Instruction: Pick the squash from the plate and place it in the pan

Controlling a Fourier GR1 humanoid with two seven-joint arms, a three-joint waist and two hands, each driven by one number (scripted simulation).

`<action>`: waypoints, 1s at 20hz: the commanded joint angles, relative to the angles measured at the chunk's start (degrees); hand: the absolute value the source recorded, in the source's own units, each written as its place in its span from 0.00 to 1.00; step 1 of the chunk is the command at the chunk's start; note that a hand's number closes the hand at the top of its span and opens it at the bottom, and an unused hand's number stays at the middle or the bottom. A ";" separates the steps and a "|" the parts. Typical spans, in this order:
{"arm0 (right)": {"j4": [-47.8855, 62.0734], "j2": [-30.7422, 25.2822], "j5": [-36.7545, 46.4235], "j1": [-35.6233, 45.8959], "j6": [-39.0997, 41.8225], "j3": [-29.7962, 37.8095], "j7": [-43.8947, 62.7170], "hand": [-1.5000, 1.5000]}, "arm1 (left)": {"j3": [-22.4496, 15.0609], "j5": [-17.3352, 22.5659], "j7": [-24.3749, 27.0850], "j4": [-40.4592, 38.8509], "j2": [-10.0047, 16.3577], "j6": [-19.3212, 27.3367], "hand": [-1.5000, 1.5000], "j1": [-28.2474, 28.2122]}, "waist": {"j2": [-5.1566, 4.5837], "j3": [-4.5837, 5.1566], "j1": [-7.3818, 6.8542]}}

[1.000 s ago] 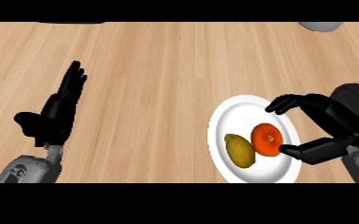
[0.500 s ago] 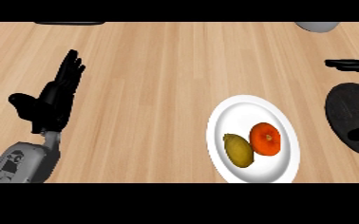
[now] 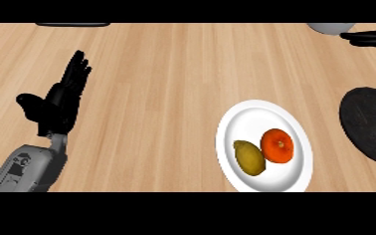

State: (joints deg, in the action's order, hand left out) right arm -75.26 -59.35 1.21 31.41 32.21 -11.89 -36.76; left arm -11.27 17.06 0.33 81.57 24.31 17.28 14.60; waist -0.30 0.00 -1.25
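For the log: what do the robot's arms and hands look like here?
Only one arm shows clearly: a black left hand with slim fingers and a thumb, on a rounded light-grey forearm. No cables visible. Of the right hand, only black fingertips show at the top right edge.

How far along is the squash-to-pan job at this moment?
Done: nothing yet. The squash lies on the plate beside an orange fruit, and the visible part of the pan at the right edge holds nothing. In hand: nothing; the left hand rests open at the left, and the right hand is only partly in view at the upper right edge. Left: grasp the squash, lift it and set it in the pan.
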 commanded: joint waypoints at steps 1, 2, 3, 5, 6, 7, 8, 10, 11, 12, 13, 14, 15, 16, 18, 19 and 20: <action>-1.32 1.22 1.46 4.89 6.09 -0.92 -2.70 0.00 | 0.65 -1.36 0.65 -0.53 -0.58 0.06 0.50 -0.38 | 0.18 0.02 0.34; -1.34 4.11 2.97 4.34 3.71 -2.11 -2.02 0.00 | 1.38 -0.73 -0.13 -0.27 0.28 -1.42 0.50 -0.61 | 0.18 0.01 0.35; 0.48 3.19 0.86 8.26 7.50 -1.32 0.20 0.00 | -0.38 -2.71 -0.42 -0.15 -2.19 1.22 0.50 0.47 | 0.13 0.02 0.22; -4.03 3.51 -1.47 5.00 8.16 -1.85 2.55 0.00 | 2.64 -0.36 -1.83 2.33 1.52 -1.67 0.50 -1.81 | 0.43 0.03 0.64; -3.18 4.93 -0.08 5.31 8.00 -3.92 1.65 0.00 | 3.10 -0.05 -0.20 -0.24 0.12 -1.85 0.50 -0.62 | 0.21 0.04 0.54; -3.71 5.00 -0.26 6.32 9.18 -4.70 2.83 0.00 | 2.46 0.09 0.42 -0.24 -0.52 -2.71 0.50 -1.27 | 0.20 0.05 0.47; -5.91 3.74 -1.96 4.33 10.69 -4.68 1.92 0.00 | 1.88 -1.82 -2.60 0.06 -0.15 -0.40 0.50 1.02 | 0.35 0.01 1.18; -6.20 5.05 -2.05 3.81 10.70 -6.03 1.48 0.00 | 2.85 -0.83 -0.28 -0.81 -0.61 -1.92 0.50 -0.21 | 0.21 0.01 0.92; -11.04 5.09 -3.84 1.65 10.44 -6.61 3.77 0.00 | 3.21 -0.73 0.87 -2.60 -1.11 -2.11 0.50 -0.90 | 0.40 0.05 1.72; -12.56 4.94 -4.54 2.12 10.71 -6.12 5.93 0.00 | 3.01 -1.71 -2.86 -0.54 -0.57 -0.61 0.50 1.22 | 0.48 0.02 1.60; -15.32 5.28 -4.25 -0.19 9.40 -6.72 7.65 0.00 | 3.56 -1.21 -3.37 0.11 0.17 -1.85 0.50 1.65 | 0.53 0.01 1.79; -13.96 4.90 -1.12 -2.49 8.07 -6.24 3.09 0.00 | 3.98 -1.96 0.23 -3.53 -1.45 -2.12 0.50 1.82 | 0.31 0.00 1.78; -15.38 5.75 2.82 -4.27 5.38 -7.72 4.83 0.00 | 2.86 -3.02 -3.09 -1.08 -1.67 -0.84 0.50 1.99 | 0.36 -0.02 1.58; -18.52 4.72 -1.42 -2.12 8.73 -5.79 11.85 0.00 | 4.69 -2.11 -2.59 -0.38 -0.17 -2.47 0.50 0.43 | 0.46 0.02 1.46; -17.35 7.34 2.14 -3.18 7.72 -7.01 12.80 0.00 | 3.75 -3.57 -1.80 0.07 -2.43 -1.55 0.50 -0.05 | 0.36 0.01 1.20; -18.49 6.34 0.68 -3.13 9.47 -5.75 14.60 0.00 | 3.59 -3.65 0.54 0.63 -2.10 -3.12 0.50 -3.69 | 0.40 0.02 1.14; -19.12 7.29 4.96 -8.90 5.47 -6.50 10.29 0.00 | 4.32 -3.16 -4.01 1.50 -2.30 -2.09 0.50 -0.31 | 0.39 -0.02 1.47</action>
State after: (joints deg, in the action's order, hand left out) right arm -92.09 -53.45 2.24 27.87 37.20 -18.30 -24.50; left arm -7.64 14.28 -1.42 81.60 22.58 15.32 14.05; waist 0.09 0.03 0.09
